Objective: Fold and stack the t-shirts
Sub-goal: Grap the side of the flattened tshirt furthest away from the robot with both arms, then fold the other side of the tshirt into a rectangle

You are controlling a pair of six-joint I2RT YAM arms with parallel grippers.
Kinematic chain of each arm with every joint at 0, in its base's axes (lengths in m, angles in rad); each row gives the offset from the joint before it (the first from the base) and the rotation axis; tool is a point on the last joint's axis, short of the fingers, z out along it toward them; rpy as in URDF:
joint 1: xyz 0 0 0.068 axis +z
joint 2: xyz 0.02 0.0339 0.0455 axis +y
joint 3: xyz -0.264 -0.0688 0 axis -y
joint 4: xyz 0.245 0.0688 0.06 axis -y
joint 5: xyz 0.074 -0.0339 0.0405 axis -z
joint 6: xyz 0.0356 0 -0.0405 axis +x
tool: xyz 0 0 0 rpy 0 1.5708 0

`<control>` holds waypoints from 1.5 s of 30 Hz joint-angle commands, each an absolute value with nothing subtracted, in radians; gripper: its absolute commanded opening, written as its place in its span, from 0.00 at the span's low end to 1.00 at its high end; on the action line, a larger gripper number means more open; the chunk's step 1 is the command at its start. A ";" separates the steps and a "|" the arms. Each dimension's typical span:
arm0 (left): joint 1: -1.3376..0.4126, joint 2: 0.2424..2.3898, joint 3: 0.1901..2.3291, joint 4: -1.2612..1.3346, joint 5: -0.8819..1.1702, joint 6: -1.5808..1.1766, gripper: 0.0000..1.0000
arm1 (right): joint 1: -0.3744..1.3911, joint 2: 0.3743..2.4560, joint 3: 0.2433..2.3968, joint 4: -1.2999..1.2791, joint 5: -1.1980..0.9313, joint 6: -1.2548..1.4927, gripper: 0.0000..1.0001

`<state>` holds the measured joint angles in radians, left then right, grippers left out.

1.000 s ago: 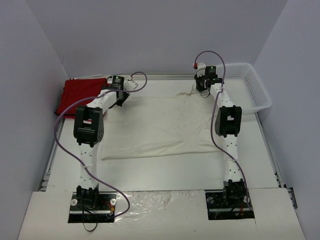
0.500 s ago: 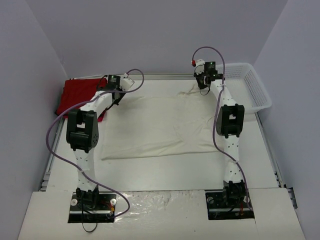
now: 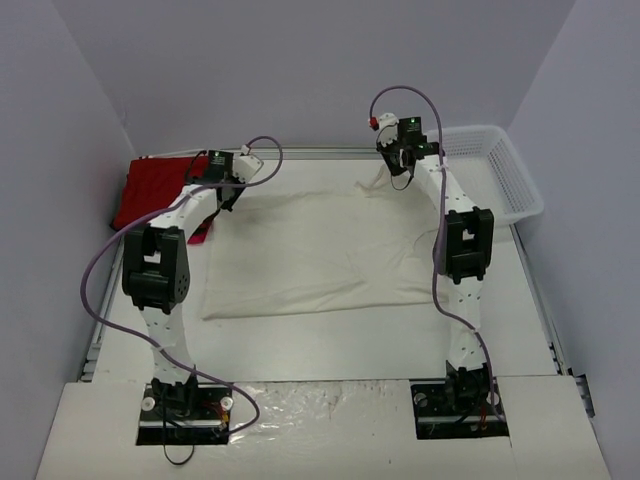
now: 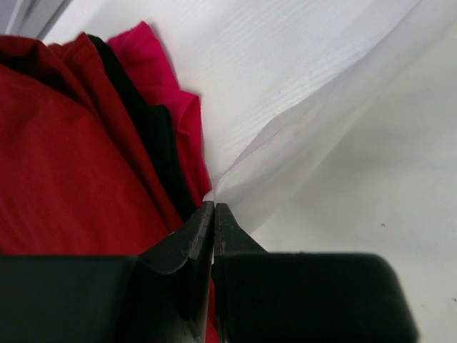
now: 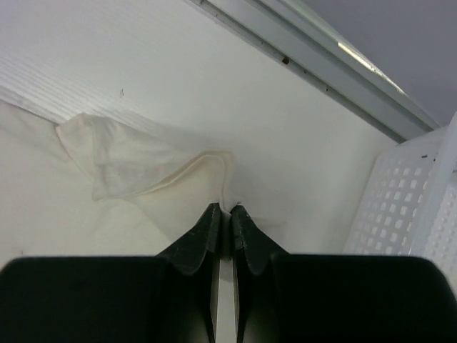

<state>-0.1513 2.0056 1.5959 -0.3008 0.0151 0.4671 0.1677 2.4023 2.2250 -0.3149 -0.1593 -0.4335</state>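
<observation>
Shirt of cream cloth (image 3: 310, 250) lies spread flat on the table (image 3: 330, 335). My left claw (image 4: 214, 207) is pinched tight on its far left corner, just beside the red shirts (image 4: 64, 157); my right claw (image 5: 223, 211) is clamped shut on its far right corner, near the white basket (image 5: 400, 207).

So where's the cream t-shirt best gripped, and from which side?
Likely its two far corners, pinched from above: the cream t-shirt lies flat and wide, so only thin edges offer a hold. The left gripper and right gripper are shut on those corners.
</observation>
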 commanded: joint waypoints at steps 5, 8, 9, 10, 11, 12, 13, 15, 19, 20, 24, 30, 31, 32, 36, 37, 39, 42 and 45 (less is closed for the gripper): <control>-0.123 1.855 1.520 -0.293 0.060 0.462 0.02 | 0.150 2.188 2.050 -0.327 -0.106 -0.433 0.00; -0.115 1.830 1.485 -0.295 0.078 0.463 0.02 | 0.147 2.129 1.984 -0.327 -0.106 -0.420 0.00; -0.114 1.812 1.464 -0.296 0.083 0.466 0.02 | 0.146 2.100 1.967 -0.328 -0.106 -0.420 0.00; -0.110 1.803 1.451 -0.292 0.081 0.466 0.02 | 0.147 2.089 1.936 -0.330 -0.109 -0.417 0.00; -0.110 1.786 1.441 -0.290 0.083 0.466 0.02 | 0.147 2.076 1.921 -0.330 -0.118 -0.410 0.00; -0.109 1.778 1.419 -0.291 0.087 0.471 0.02 | 0.147 2.054 1.907 -0.331 -0.127 -0.407 0.00; -0.107 1.767 1.408 -0.291 0.087 0.472 0.02 | 0.149 2.045 1.884 -0.340 -0.136 -0.405 0.00; -0.101 1.741 1.388 -0.291 0.097 0.477 0.02 | 0.150 2.022 1.868 -0.356 -0.169 -0.400 0.00; -0.095 1.706 1.336 -0.307 0.121 0.486 0.02 | 0.150 1.984 1.827 -0.408 -0.198 -0.402 0.00; -0.097 1.692 1.327 -0.311 0.130 0.488 0.02 | 0.150 1.974 1.797 -0.413 -0.199 -0.403 0.00; -0.095 1.661 1.270 -0.299 0.143 0.486 0.02 | 0.149 1.913 1.701 -0.423 -0.210 -0.407 0.00; -0.095 1.641 1.209 -0.296 0.160 0.489 0.02 | 0.147 1.865 1.582 -0.437 -0.222 -0.408 0.00; -0.095 1.638 1.201 -0.293 0.163 0.491 0.02 | 0.146 1.861 1.569 -0.437 -0.221 -0.408 0.00; -0.095 1.634 1.195 -0.291 0.164 0.492 0.02 | 0.147 1.858 1.559 -0.437 -0.221 -0.408 0.00; -0.095 1.628 1.164 -0.285 0.167 0.495 0.02 | 0.147 1.855 1.519 -0.443 -0.227 -0.405 0.00; -0.095 1.626 1.161 -0.285 0.169 0.495 0.02 | 0.147 1.853 1.506 -0.443 -0.226 -0.405 0.00; -0.095 1.621 1.149 -0.288 0.176 0.500 0.02 | 0.147 1.847 1.491 -0.445 -0.227 -0.403 0.00; -0.095 1.614 1.128 -0.276 0.178 0.505 0.02 | 0.147 1.841 1.457 -0.443 -0.224 -0.408 0.00; -0.095 1.614 1.109 -0.275 0.181 0.512 0.02 | 0.147 1.845 1.434 -0.445 -0.216 -0.408 0.00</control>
